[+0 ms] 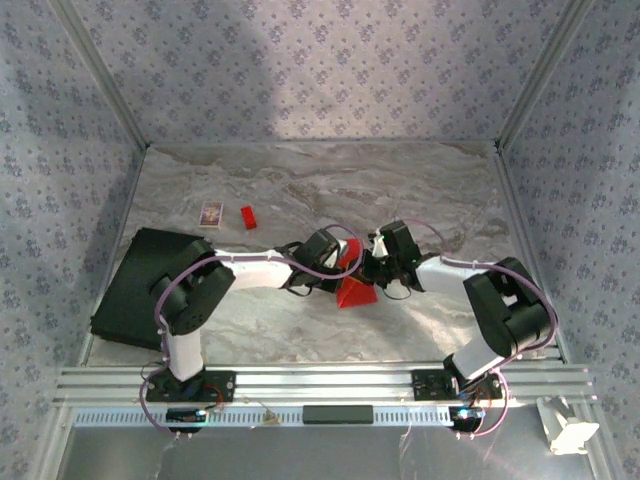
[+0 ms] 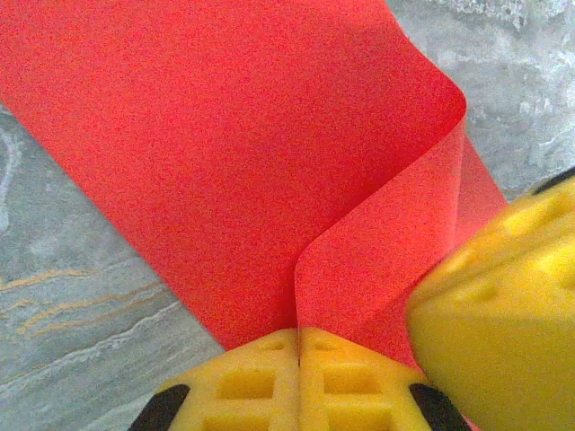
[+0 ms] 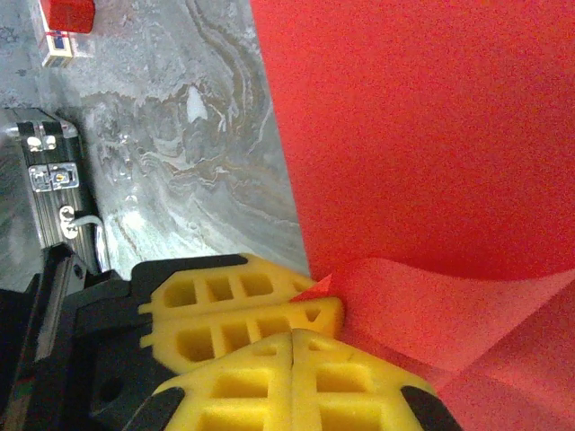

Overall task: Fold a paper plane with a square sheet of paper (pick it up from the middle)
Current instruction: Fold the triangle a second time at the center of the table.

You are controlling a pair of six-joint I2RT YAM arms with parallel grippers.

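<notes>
The square sheet of paper (image 1: 355,290) is bright red, folded and curling, and stands up from the marble table (image 1: 420,190) near its middle. My left gripper (image 1: 345,262) is shut on it. In the left wrist view the yellow pads (image 2: 260,377) pinch a paper edge (image 2: 269,135) that loops over to the right. My right gripper (image 1: 374,266) is shut too, tip to tip with the left. In the right wrist view its pads (image 3: 341,382) lie against the left fingers (image 3: 234,301) and the red sheet (image 3: 422,135), with no paper visible in their seam. The paper plane is not made yet.
A tiny red block (image 1: 248,217) and a small patterned card (image 1: 210,213) lie at the back left. A black case (image 1: 135,285) rests at the left edge; its metal latches (image 3: 49,166) appear in the right wrist view. Patterned walls enclose the table.
</notes>
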